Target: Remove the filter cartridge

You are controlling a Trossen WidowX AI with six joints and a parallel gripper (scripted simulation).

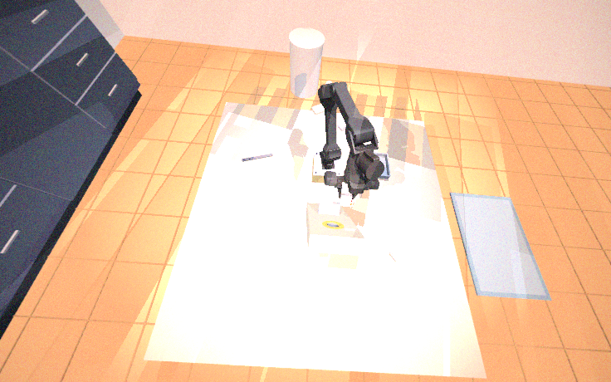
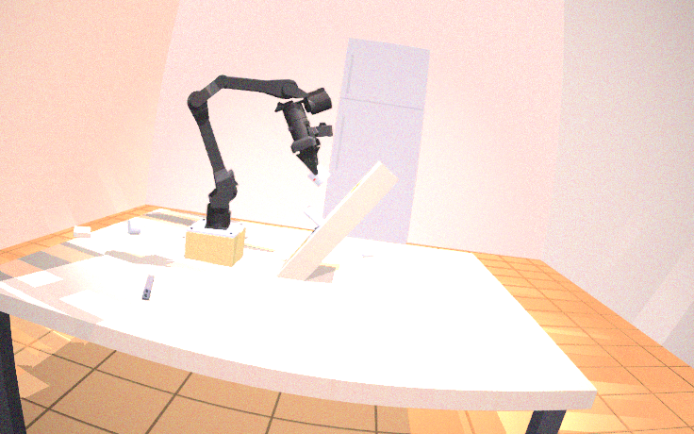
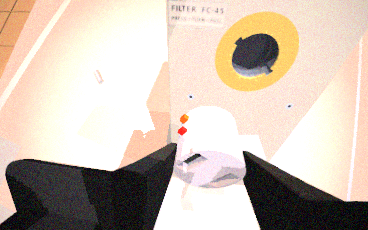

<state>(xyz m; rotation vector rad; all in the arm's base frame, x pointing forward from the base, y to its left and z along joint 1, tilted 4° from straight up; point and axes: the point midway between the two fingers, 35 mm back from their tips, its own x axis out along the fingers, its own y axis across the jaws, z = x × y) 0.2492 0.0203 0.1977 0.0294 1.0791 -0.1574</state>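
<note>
The white round filter cartridge (image 1: pixel 345 200) (image 2: pixel 316 179) (image 3: pixel 212 127) is out of the panel, with orange and red marks on its side and slots on its near face in the wrist view. My gripper (image 1: pixel 346 197) (image 2: pixel 315 174) (image 3: pixel 208 152) is shut on it, one finger on each side, and holds it in the air on the robot's side of the panel. The tilted service panel (image 1: pixel 315 230) (image 2: pixel 335 230) (image 3: pixel 200 60) has an empty dark opening inside a yellow ring (image 1: pixel 325 224) (image 3: pixel 225 55). The blue-rimmed tray (image 1: pixel 388 165) is partly hidden behind the arm in the top view.
A pale ledge (image 2: pixel 311 215) sticks out from the panel's face below the cartridge. A thin dark bar (image 1: pixel 256 157) (image 2: pixel 147 287) lies on the table. A small pale piece (image 1: pixel 393 257) (image 3: pixel 98 76) lies beside the panel. A white block (image 1: pixel 317 109) (image 2: pixel 81 231) lies near the back edge.
</note>
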